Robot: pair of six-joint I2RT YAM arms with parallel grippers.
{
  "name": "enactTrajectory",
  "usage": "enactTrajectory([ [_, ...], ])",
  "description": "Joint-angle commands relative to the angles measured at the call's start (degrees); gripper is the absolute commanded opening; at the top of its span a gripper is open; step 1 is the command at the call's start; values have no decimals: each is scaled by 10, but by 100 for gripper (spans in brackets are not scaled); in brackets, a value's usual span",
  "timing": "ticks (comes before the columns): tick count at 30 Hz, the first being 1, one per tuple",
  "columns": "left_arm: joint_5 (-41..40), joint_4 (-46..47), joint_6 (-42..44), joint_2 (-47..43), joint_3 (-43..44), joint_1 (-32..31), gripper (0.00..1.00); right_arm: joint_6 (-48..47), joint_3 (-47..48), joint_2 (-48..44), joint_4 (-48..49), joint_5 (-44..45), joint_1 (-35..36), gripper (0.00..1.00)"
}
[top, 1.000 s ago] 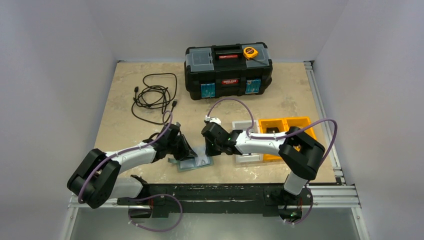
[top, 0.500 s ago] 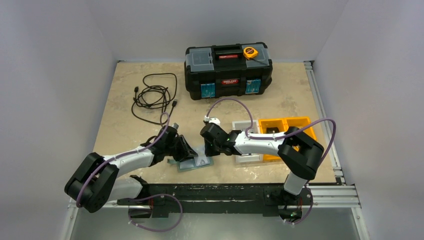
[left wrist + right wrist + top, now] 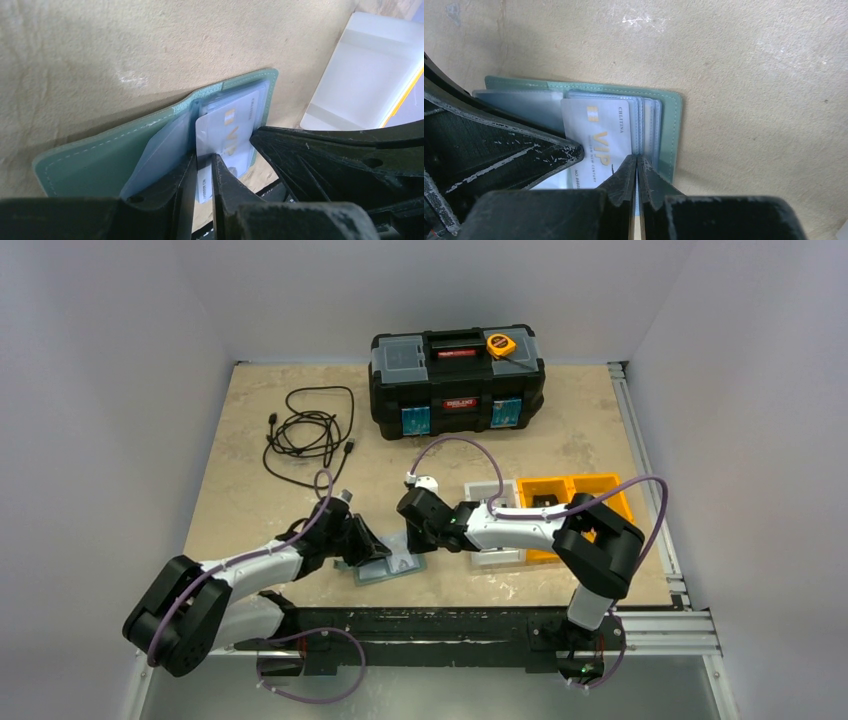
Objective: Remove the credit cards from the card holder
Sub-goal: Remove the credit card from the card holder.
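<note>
Drawn back slightly, left end effector (image 3: pixel 203 161) pinches pale credit card (image 3: pixel 227 131).

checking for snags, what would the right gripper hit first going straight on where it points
Likely the pale blue pockets of the card holder, beside the white card; the right gripper looks nearly touching.

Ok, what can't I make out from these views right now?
- Top view: the card holder lies mostly under the left claw and right claw; cards too small to see.
- Left wrist view: the VIP card has its lower edge hidden between the claw's fingers.
- Right wrist view: the shut right claw covers the spot under its tips; contact with the holder unclear.
- Other cards: only pocket edges show, right wrist view.
</note>
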Motion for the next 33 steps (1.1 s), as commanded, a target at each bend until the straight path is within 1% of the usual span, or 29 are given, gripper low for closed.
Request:
enactTrajectory([
  [1, 6, -7, -3, -26, -21, 13, 14, 13, -20, 44, -49, 4, 15, 0],
  [7, 22, 4, -2, -39, -40, 28, 5, 20, -48, 43, -43, 6, 4, 0],
  [11, 29, 12, -2, -46, -46, 31, 4, 23, -64, 37, -40, 7, -4, 0],
  [12, 32, 14, -1, -47, -47, 32, 4, 25, -68, 33, -38, 6, -7, 0],
  [16, 43, 33, -2, -44, -56, 34, 13, 27, -80, 26, -34, 4, -13, 0],
  [18, 44, 41, -6, -44, -62, 34, 15, 28, -84, 24, -33, 3, -14, 0],
  [29, 49, 86, -23, -44, -91, 40, 13, 31, -96, 25, -32, 3, -23, 0],
  [33, 52, 92, -23, -51, -102, 44, 16, 31, -98, 26, -30, 2, -26, 0],
])
